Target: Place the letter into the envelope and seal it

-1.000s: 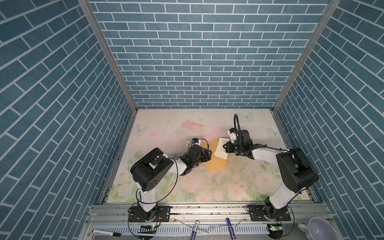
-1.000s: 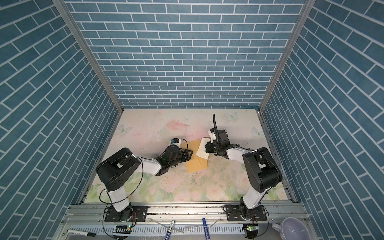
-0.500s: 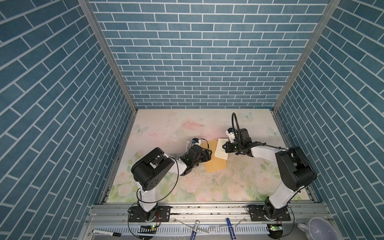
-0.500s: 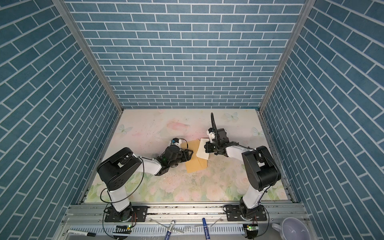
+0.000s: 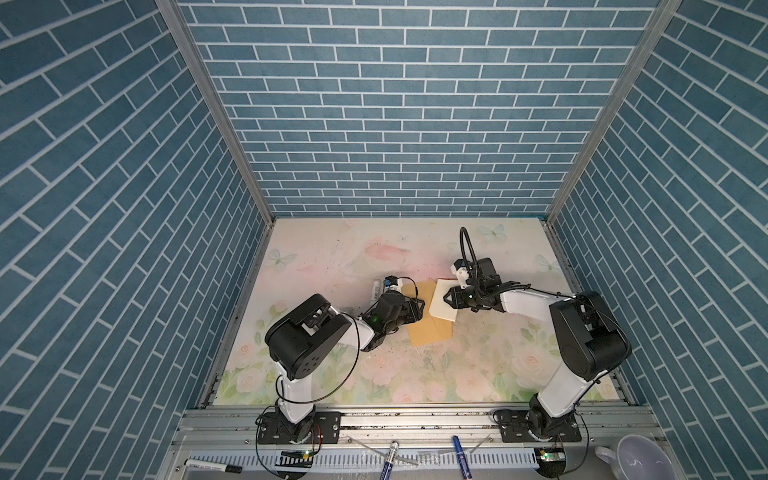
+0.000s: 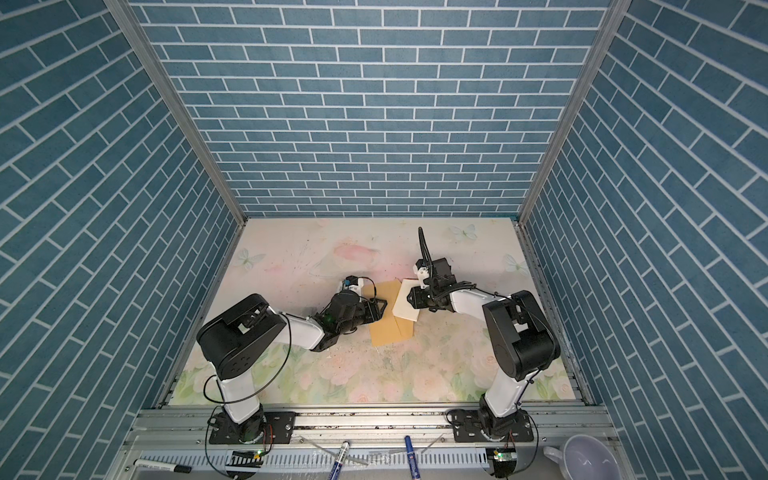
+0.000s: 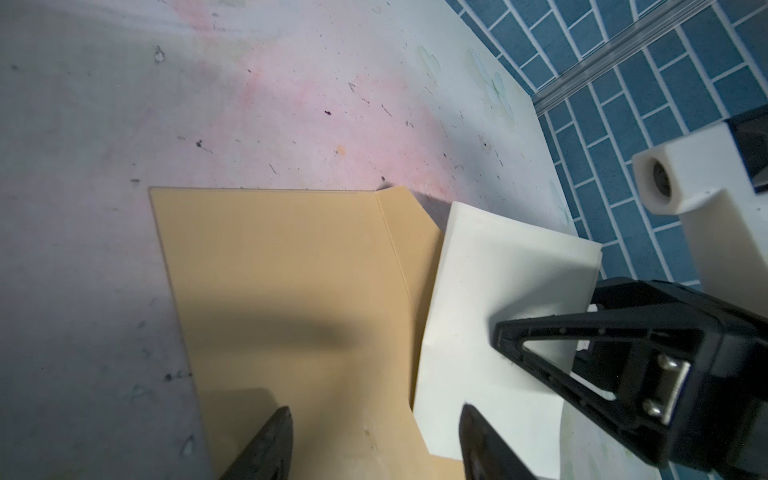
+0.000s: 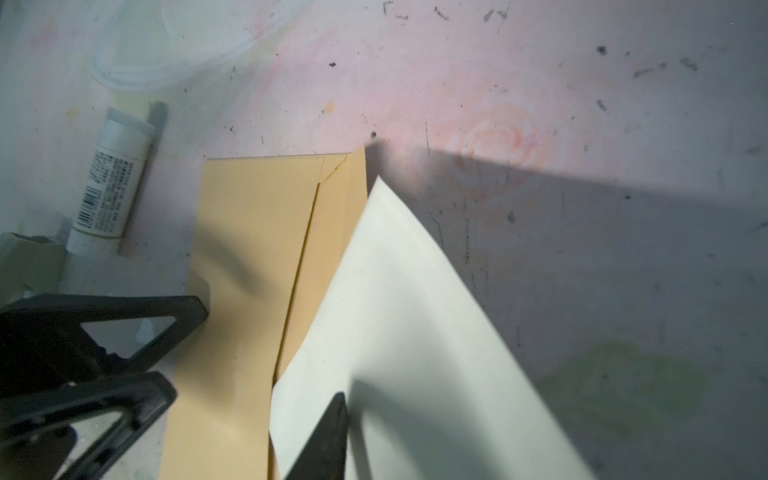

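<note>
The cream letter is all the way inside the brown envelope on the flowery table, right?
Not right. The letter is not all the way inside: most of it shows outside, lying over the open flap side of the envelope on the flowery table. Both top views show it.

Floral table (image 5: 478, 365) bears envelope (image 5: 428, 334), glue tube (image 8: 112, 178).

Both top views look down from high at six o'clock on the whole table (image 5: 374, 249); wrist cameras, close in, face each other across the envelope (image 7: 291, 270).
</note>
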You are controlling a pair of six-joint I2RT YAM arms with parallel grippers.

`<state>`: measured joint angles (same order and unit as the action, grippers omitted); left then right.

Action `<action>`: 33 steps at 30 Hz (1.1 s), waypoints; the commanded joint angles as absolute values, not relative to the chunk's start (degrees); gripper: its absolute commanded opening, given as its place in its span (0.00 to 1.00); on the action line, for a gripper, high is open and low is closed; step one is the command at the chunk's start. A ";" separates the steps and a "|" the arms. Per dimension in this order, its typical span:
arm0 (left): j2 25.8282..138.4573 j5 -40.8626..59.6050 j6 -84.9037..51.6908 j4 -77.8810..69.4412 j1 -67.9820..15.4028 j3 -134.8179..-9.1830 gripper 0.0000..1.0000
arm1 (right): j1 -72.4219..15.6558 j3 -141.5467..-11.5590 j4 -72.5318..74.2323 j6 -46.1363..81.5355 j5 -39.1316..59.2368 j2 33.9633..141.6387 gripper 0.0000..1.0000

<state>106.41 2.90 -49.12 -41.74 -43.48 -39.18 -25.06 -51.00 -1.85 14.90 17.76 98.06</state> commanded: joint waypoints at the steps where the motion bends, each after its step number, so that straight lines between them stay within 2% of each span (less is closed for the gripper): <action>1: 108.06 3.78 -49.34 -38.59 -43.42 -38.12 0.65 | -24.98 -53.12 -3.93 14.63 15.23 95.05 0.47; 8: 108.13 3.78 -49.48 -38.93 -43.42 -37.96 0.65 | -23.31 -52.92 -3.42 17.49 17.54 92.16 0.63; 13: 108.19 3.86 -49.63 -39.28 -43.33 -37.71 0.65 | -21.90 -53.41 -2.86 19.25 19.07 91.76 0.64; 18: 108.18 3.96 -49.74 -39.56 -43.24 -37.57 0.65 | -20.77 -54.18 -3.16 19.86 19.77 92.83 0.57; 25: 108.26 4.04 -49.79 -39.73 -43.15 -37.62 0.65 | -19.28 -55.43 -2.71 21.19 21.88 95.30 0.55; 32: 108.52 4.22 -49.92 -39.86 -43.07 -37.79 0.65 | -18.29 -56.20 -1.37 23.02 26.07 97.36 0.41; 33: 108.52 4.30 -49.89 -39.86 -43.07 -37.79 0.65 | -18.21 -56.20 -1.32 23.18 26.27 97.47 0.36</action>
<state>106.54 3.38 -49.60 -42.46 -43.27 -38.94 -18.57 -53.76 -1.87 21.91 23.64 96.38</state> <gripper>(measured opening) 0.647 0.391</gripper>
